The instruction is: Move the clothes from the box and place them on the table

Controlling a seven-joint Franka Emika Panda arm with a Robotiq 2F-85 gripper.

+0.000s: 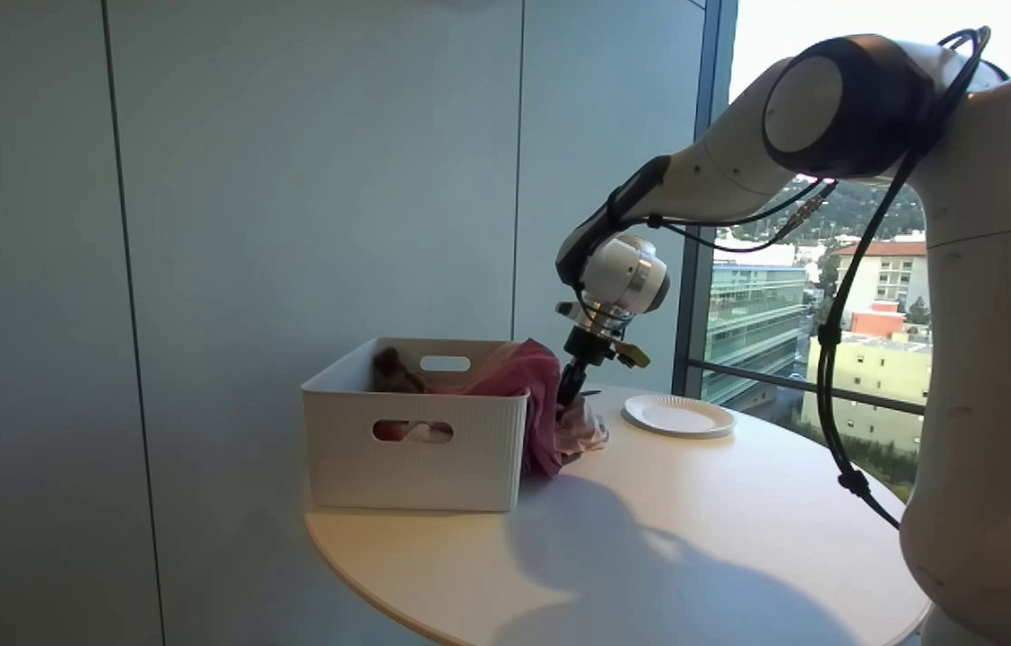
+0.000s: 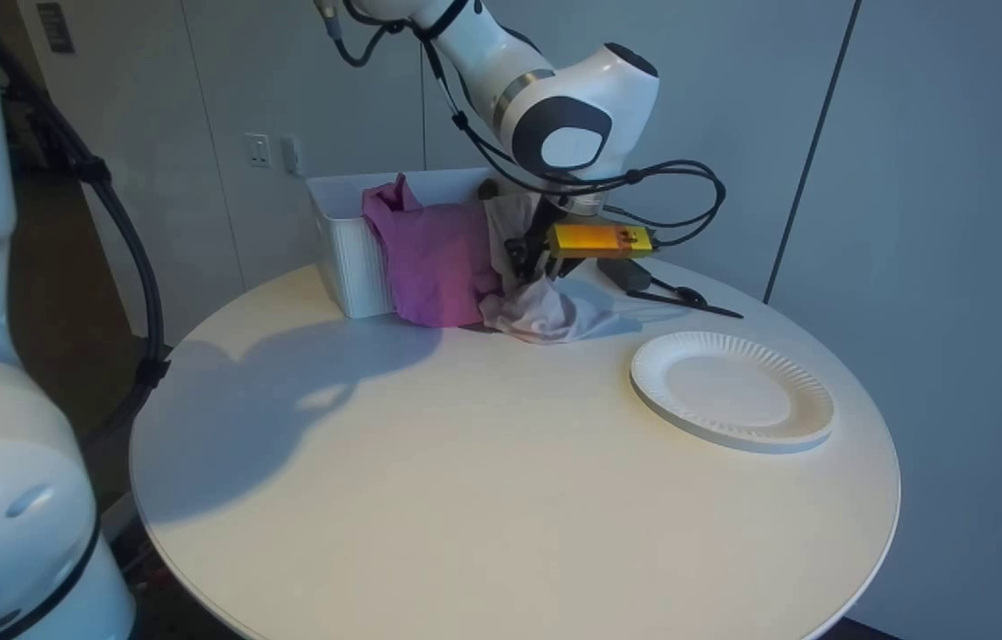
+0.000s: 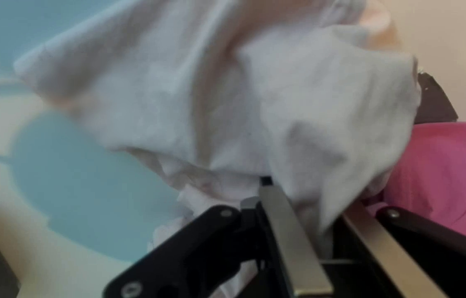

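Observation:
A white box [image 1: 415, 467] stands on the round table [image 1: 720, 511]; it also shows in an exterior view [image 2: 361, 267]. A pink cloth [image 2: 438, 267] hangs over its rim down to the table. A pale grey cloth [image 2: 545, 311] runs from the box rim to the tabletop and lies bunched there. My gripper [image 3: 311, 203] is low beside the box, its fingers closed in on a fold of the pale cloth [image 3: 224, 103]. The fingertips are partly hidden by cloth. The pink cloth shows at the right in the wrist view [image 3: 443, 178]. A dark brown item [image 1: 396, 372] is inside the box.
A stack of white paper plates [image 2: 736, 391] lies on the table on the gripper's far side from the box. A dark object with thin black parts [image 2: 625, 274] lies behind the gripper. Walls and a window [image 1: 828, 296] stand around the table.

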